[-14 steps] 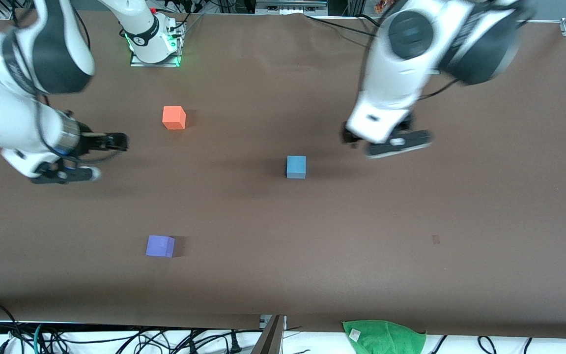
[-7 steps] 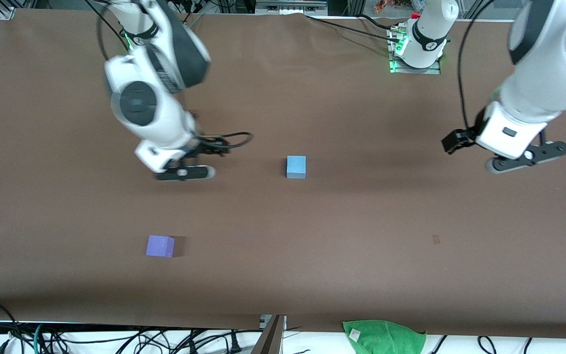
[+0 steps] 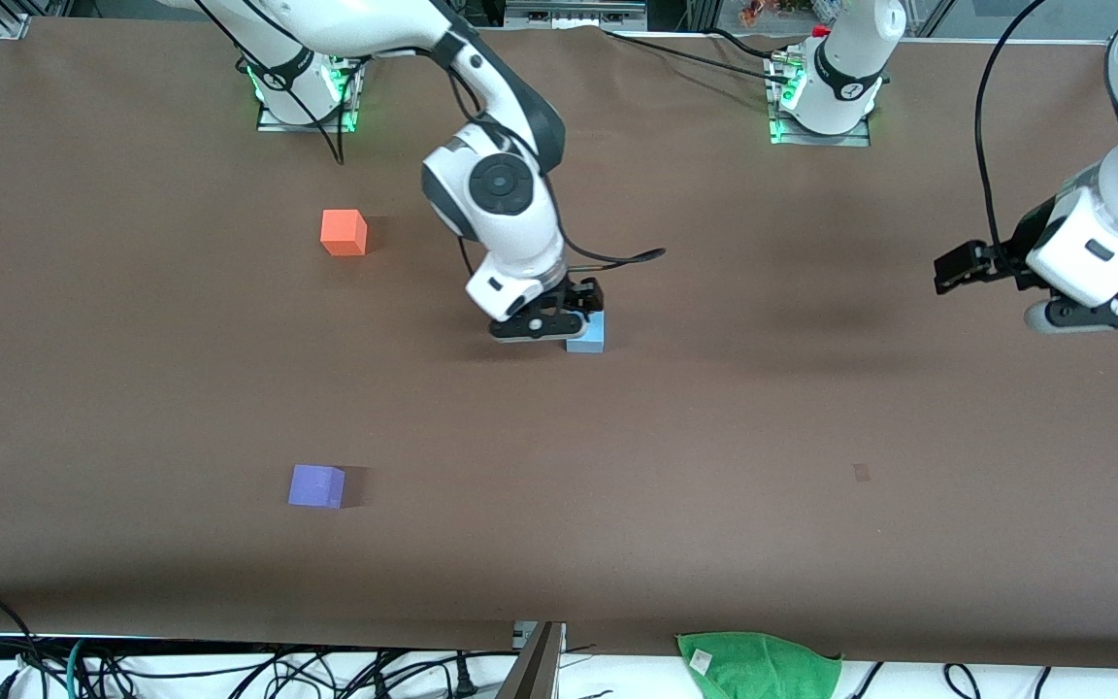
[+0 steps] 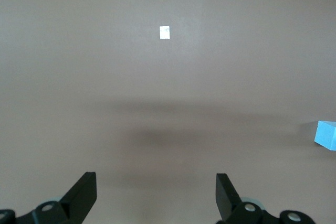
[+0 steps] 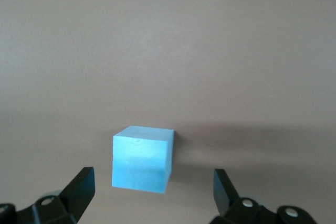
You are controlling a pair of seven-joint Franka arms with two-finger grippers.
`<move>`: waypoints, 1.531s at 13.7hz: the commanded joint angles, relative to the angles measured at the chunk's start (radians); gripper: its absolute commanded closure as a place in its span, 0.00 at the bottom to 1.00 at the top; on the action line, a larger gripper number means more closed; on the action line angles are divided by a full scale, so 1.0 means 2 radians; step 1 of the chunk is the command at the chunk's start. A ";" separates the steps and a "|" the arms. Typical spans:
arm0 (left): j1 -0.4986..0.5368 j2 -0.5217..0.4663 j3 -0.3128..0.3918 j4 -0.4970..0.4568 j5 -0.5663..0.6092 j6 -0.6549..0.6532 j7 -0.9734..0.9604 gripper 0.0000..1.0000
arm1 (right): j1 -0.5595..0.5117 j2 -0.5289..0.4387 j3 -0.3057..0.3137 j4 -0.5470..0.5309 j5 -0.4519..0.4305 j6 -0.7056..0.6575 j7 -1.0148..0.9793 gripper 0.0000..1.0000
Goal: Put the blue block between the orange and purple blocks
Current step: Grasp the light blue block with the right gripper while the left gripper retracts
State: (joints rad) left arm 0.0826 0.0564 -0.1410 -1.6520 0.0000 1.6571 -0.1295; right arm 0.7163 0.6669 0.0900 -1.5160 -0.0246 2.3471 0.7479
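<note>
Right hand (image 3: 559, 325) open over blue block (image 3: 590, 338)

Even, diffuse overhead light lay on the brown desk (image 3: 811, 437), with no glare. The orange block (image 3: 344, 233) and the purple block (image 3: 316, 485) each threw a short soft shadow toward the left arm's end. Broad, faint arm shadows smudged the desk's middle. The front view was sharp, without motion blur. In the right wrist view the blue block (image 5: 142, 159) was slightly soft-edged and bright; the left wrist view looked flat and greyish, crossed by a dim shadow band.
</note>
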 commanded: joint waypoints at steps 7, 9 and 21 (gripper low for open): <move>-0.041 -0.080 0.044 -0.081 0.005 0.045 0.066 0.00 | 0.041 0.084 -0.023 0.066 -0.041 0.028 0.016 0.01; -0.041 -0.070 0.044 -0.070 0.005 0.036 0.067 0.00 | 0.041 0.095 -0.023 0.067 -0.041 0.043 0.016 0.01; -0.041 -0.070 0.039 -0.066 0.005 0.024 0.067 0.00 | -0.001 0.098 -0.024 0.065 -0.028 0.035 0.007 1.00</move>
State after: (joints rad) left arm 0.0106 -0.0975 -0.0671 -1.8147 -0.0020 1.7318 -0.0122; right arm 0.7511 0.8669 0.0335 -1.4016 -0.0861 2.4550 0.7934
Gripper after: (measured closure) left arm 0.000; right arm 0.419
